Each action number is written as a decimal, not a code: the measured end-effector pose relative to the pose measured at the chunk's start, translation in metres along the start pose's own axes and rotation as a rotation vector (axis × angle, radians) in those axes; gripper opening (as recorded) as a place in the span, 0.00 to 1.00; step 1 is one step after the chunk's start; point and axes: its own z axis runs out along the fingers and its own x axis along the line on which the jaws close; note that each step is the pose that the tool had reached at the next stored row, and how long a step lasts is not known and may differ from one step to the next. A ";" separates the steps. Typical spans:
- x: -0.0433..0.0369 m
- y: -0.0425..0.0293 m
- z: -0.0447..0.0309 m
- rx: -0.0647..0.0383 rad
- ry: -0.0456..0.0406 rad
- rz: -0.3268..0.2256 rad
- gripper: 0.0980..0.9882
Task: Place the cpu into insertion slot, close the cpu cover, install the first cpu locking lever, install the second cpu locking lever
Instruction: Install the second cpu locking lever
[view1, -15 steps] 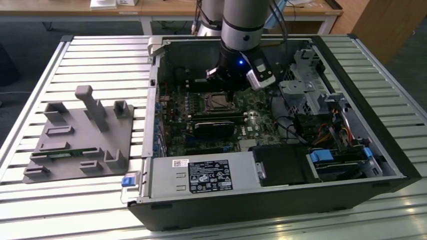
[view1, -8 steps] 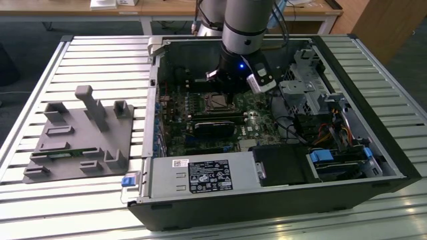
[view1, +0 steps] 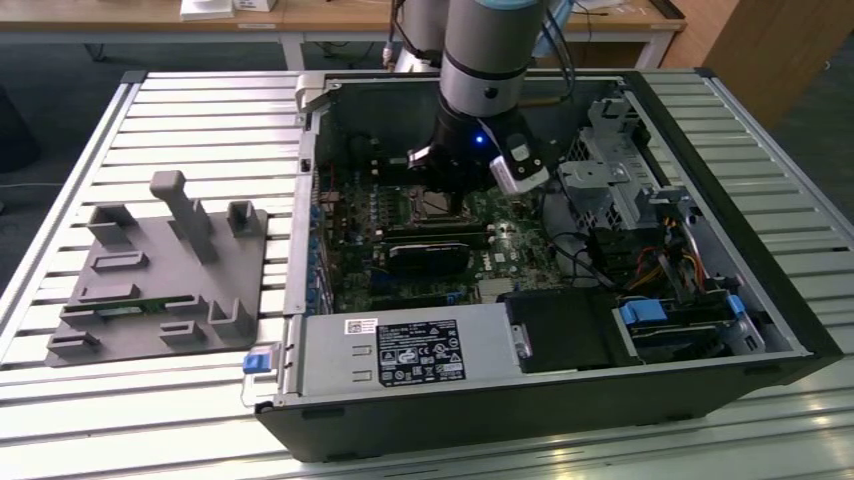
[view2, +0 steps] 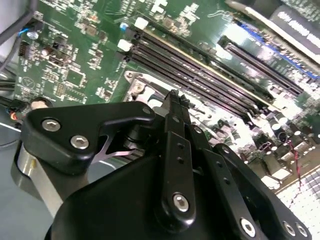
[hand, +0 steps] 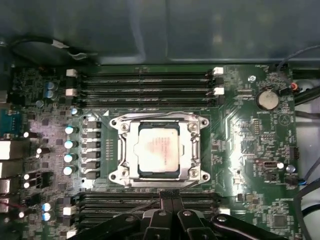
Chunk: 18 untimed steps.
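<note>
Cpu (hand: 158, 150), pale silver square, seated in the insertion slot (hand: 131, 172) on the green motherboard (hand: 250, 150). Cpu cover (hand: 191, 148), silver frame, lies down around the chip. Claw (hand: 169, 196) pressed together, tips just beside the cover's edge, over black memory slots (hand: 145, 82). Arm stands inside the open computer case (view1: 747, 300) on the slatted counter (view1: 160, 110).

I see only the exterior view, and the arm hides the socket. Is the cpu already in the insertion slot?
Observer: Yes. In the first wrist view the cpu lies flat inside the window of the cpu cover.
Operator: Is the cover down?
Observer: It lies flat around the chip.
Operator: Where is the end effector?
Observer: The end effector, shut and empty, hangs beside the cover's edge, over the black memory slots.
</note>
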 end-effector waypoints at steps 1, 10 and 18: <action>0.0028 -0.0005 0.0001 0.000 -0.0001 0.000 0.01; 0.0213 -0.0027 0.0029 -0.005 0.0003 0.000 0.01; 0.0244 -0.0109 0.0038 -0.050 0.0016 -0.001 0.01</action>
